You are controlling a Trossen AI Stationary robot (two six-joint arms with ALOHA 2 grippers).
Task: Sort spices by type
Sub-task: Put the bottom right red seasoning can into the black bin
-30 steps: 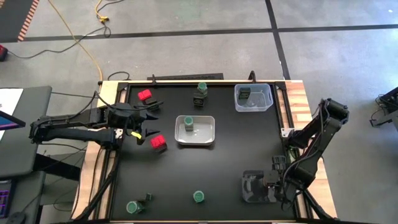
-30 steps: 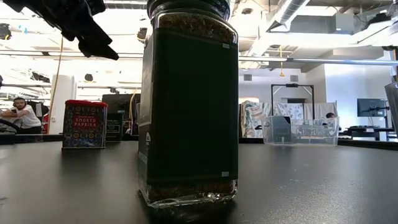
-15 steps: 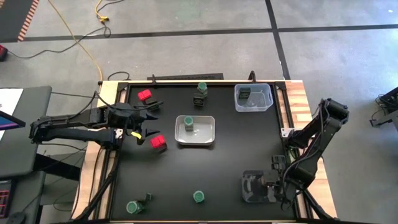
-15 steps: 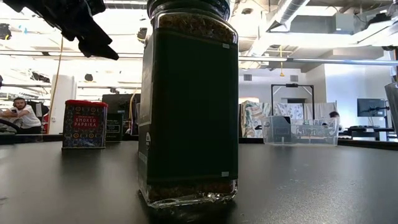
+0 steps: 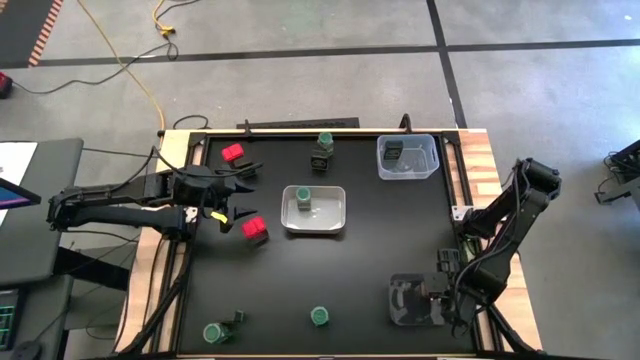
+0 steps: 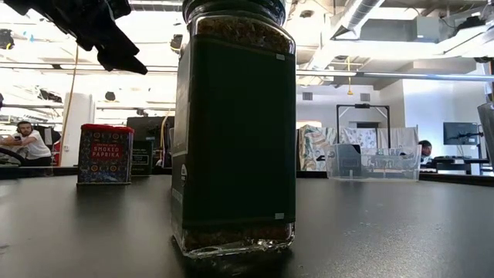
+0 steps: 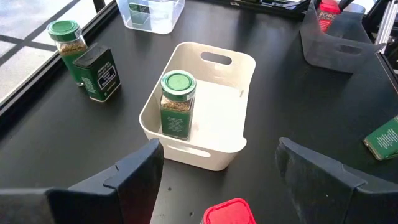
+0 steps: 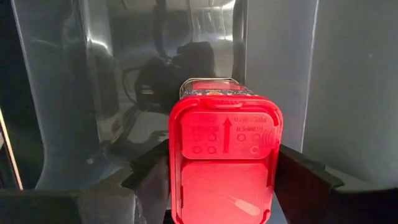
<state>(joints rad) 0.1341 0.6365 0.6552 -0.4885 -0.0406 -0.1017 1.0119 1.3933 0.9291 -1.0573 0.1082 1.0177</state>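
Note:
My left gripper (image 5: 236, 203) (image 7: 227, 186) is open and hovers over the table's left part, with a red-lidded spice box (image 5: 254, 230) (image 7: 227, 212) on the table below its fingers, untouched. My right gripper (image 5: 437, 301) (image 8: 225, 180) is down in a grey tray (image 5: 408, 302) at the near right, shut on another red box (image 8: 225, 168). A third red box (image 5: 232, 153) stands far left. One green-lidded jar (image 7: 177, 104) stands in the white tray (image 5: 330, 221). Another jar and a dark tin (image 5: 321, 148) stand at the far edge. My right gripper comes from above, pointing down, with one finger (image 8: 149, 171) on each side of the red box, just below its red lid (image 8: 225, 146). The lid hides the contact itself. The box stands upright inside the grey tray; whether its bottom rests on the tray floor is hidden.
A clear tray (image 5: 407, 157) at the far right holds a dark tin. Two green-lidded jars (image 5: 213, 332) (image 5: 319, 316) and a small dark tin (image 5: 238, 320) stand along the near edge; one jar (image 6: 235, 131) fills the low view. A person (image 6: 27, 143) sits beyond the table.

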